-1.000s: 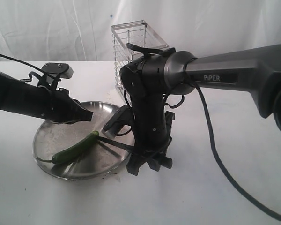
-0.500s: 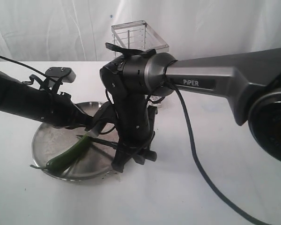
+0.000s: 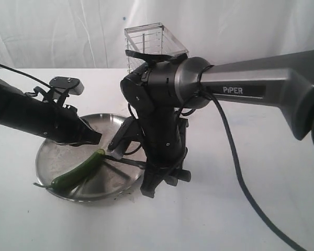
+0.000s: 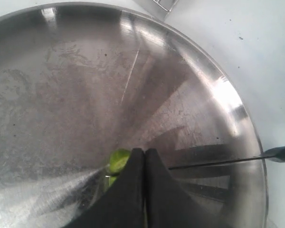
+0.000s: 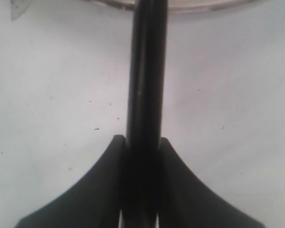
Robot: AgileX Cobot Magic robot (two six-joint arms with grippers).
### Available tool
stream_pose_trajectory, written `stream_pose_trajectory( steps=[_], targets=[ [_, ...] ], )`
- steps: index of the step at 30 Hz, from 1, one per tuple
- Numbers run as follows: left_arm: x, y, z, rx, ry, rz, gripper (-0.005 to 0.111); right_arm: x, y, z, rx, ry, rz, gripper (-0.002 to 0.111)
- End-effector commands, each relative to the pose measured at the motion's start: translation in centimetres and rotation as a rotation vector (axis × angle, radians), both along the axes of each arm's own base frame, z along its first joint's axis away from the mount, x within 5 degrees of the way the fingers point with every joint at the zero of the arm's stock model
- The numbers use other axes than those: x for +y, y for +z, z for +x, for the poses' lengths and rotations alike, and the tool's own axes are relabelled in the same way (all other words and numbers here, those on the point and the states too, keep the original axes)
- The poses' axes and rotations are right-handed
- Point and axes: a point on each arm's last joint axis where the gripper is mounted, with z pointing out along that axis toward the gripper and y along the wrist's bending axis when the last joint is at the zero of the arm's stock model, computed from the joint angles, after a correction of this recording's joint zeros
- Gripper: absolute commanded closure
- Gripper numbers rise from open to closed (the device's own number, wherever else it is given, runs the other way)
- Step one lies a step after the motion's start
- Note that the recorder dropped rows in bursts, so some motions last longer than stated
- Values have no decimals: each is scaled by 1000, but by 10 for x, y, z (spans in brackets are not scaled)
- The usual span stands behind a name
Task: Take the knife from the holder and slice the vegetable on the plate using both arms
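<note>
White table [image 3: 36, 225] with plate [image 3: 55, 157] and holder [image 3: 146, 42]

Green chili [image 3: 76, 172] on steel plate [image 3: 57, 151], black knife [image 3: 126, 161] near its tip

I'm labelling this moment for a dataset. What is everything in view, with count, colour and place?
plate: one, dull silver, on the table, left of centre in the exterior view
chili pepper: one, green, lying in the plate
knife: one, black, blade over the plate by the pepper's end, handle gripped
holder: one, silver wire, standing behind the plate
table: one, white, under everything
backdrop cloth: one, white, behind the table
left hand: one, black, shut and empty, tips over the plate beside the pepper's end
right hand: one, black, shut on the knife handle, at the plate's right edge
</note>
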Motion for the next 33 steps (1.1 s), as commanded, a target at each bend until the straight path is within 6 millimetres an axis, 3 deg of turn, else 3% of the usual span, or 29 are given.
stream_pose_trajectory(
  steps=[1,8,20,33],
  targets=[
    [0,4,-1,4,0,-17,107,1,-2,-2,6,13,-14,108],
    [0,4,-1,2,-1,-14,107,9,-12,-8,-5,67,-62,108],
    [0,4,-1,4,0,-16,107,18,-10,-6,-37,97,-63,108],
    [0,4,-2,6,-1,-18,107,11,-10,8,-195,116,-198,108]
  ],
)
